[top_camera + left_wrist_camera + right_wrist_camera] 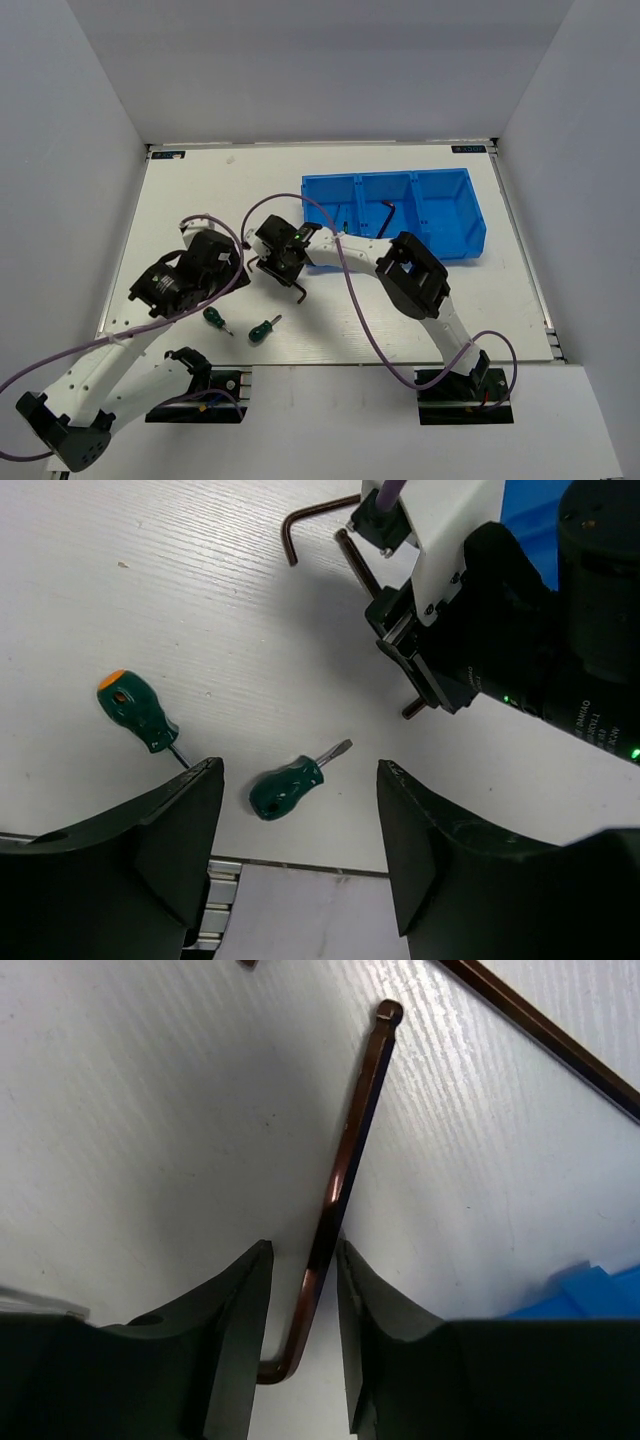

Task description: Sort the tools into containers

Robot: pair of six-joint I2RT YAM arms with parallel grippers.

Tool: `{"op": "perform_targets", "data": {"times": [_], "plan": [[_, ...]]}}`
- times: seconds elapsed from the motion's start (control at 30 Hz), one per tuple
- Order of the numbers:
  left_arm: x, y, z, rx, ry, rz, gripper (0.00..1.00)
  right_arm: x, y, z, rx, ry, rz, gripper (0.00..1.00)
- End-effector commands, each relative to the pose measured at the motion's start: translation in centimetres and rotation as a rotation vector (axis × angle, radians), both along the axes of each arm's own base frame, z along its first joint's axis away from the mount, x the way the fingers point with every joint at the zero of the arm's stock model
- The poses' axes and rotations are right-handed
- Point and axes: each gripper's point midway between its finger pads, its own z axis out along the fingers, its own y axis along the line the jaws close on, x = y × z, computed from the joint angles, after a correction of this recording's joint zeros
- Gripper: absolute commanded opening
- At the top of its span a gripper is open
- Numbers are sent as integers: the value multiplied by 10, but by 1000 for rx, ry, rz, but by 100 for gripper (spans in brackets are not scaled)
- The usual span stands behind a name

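hex key (335,1175): dark brown, glossy, L-bent
right fingers (230,1360): narrow, straddling its shaft, gap visible
left fingers (170,840): wide, holding nothing

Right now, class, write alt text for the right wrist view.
A dark hex key lies on the white table between the open fingers of the right gripper. A second key crosses the top right; a blue bin corner shows lower right.

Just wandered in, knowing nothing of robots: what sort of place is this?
Probably a robot test cell: two arms bolted to a white table, plain walls around, tools and a blue bin laid out.
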Motion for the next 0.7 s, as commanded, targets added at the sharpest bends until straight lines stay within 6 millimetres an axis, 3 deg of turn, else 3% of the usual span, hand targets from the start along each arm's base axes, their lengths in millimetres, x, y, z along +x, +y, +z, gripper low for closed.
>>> {"op": "perform_targets", "data": {"times": [0.0, 0.2, 0.27, 0.33, 0.4, 0.47, 0.5, 0.53, 0.57, 0.67], "plan": [[-1, -7, -2, 6, -4, -78, 73, -24, -19, -18, -48, 100, 18, 35], [-6, 3, 2, 2, -30, -40, 71, -30, -37, -34, -106, 112, 10, 17], [-8, 6, 5, -6, -43, -26, 70, -29, -38, -32, -108, 106, 13, 2], [-9, 9, 10, -15, -70, -19, 70, -31, -37, -30, -101, 118, 17, 0], [-9, 11, 13, -18, -87, -12, 69, -31, -33, -14, -66, 152, 22, 0], [-8, 14, 20, -19, -117, 2, 69, -46, -17, 20, 34, 244, 71, 0], [-9, 15, 22, -24, -125, 2, 69, -41, -18, 30, 64, 269, 63, 0], [-8, 17, 23, -17, -130, 10, 69, -41, -5, 58, 147, 289, 84, 0], [-6, 18, 26, -21, -142, 25, 69, -48, -3, 76, 190, 331, 99, 0], [-4, 21, 31, -24, -168, 51, 69, -40, -2, 125, 301, 366, 96, 0]]}}
